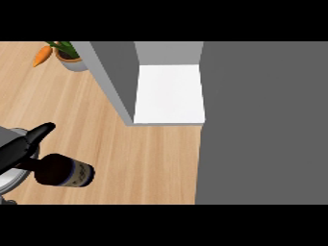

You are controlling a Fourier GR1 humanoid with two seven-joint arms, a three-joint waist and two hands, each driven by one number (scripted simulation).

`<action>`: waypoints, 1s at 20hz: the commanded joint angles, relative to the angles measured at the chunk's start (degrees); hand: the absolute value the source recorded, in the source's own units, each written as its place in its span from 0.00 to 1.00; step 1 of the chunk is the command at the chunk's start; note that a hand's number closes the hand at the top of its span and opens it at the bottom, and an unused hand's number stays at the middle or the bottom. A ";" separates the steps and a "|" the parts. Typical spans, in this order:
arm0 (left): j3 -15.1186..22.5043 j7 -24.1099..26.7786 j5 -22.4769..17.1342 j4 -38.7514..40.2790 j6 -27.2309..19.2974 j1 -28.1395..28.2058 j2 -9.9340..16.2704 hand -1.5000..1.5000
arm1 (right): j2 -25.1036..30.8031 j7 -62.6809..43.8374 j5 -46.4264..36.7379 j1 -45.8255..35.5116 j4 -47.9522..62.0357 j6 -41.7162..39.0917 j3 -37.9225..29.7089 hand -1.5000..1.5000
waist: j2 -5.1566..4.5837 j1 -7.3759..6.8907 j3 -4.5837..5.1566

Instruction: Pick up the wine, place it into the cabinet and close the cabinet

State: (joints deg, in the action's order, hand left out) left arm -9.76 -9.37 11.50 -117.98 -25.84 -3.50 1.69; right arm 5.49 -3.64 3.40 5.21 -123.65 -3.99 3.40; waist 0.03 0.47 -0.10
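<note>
Grey across the whole right side: flat grey cabinet door panel [269, 122], swung out and blocking everything beyond it. Next in size, pale wooden counter top [152, 163], running from the upper left to the lower middle. Then open grey cabinet [113, 81] with a white inner shelf [170, 93], mouth bare and waiting at upper centre. Smaller, at lower left, black left hand [20, 146] on a grey forearm, thumb or finger tip jutting up-right, over the neck end of a dark wine bottle with a pale label band [65, 173]. Bottle just right of and below that hand, touching it, long axis roughly level across the view, neck under the fingers, base pointing right; lifted or resting on the counter, not clear. Fingers apparently not curled round the neck, though largely hidden by the hand itself. Cabinet mouth well apart, up and to the right of the bottle: likely a carry along that diagonal, base leading. Right hand nowhere in view. Smallest, at top left, grey potted plant with green leaves [63, 55], an orange carrot beside it.
</note>
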 commanded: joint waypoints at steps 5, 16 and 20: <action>5.01 -14.60 11.30 3.73 -17.16 -11.89 -1.66 0.00 | 3.26 -8.51 8.75 4.73 -9.32 -4.52 -1.21 0.00 | 0.02 0.21 0.06; 17.43 -18.59 21.44 11.89 -30.45 -14.68 -1.69 0.00 | 0.48 -13.44 6.23 5.66 -13.91 -3.85 1.97 0.00 | -0.01 -0.10 0.10; 20.59 -20.88 23.72 10.23 -32.70 -12.83 -1.69 0.00 | 3.43 -18.88 13.69 3.91 -17.27 -4.69 -4.27 0.00 | 0.02 -0.08 0.09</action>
State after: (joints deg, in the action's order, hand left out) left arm 4.46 -29.46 32.76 -109.68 -51.31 -17.76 0.03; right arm 7.49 -18.06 12.94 9.66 -137.01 -8.58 1.72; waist 0.06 0.28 -0.01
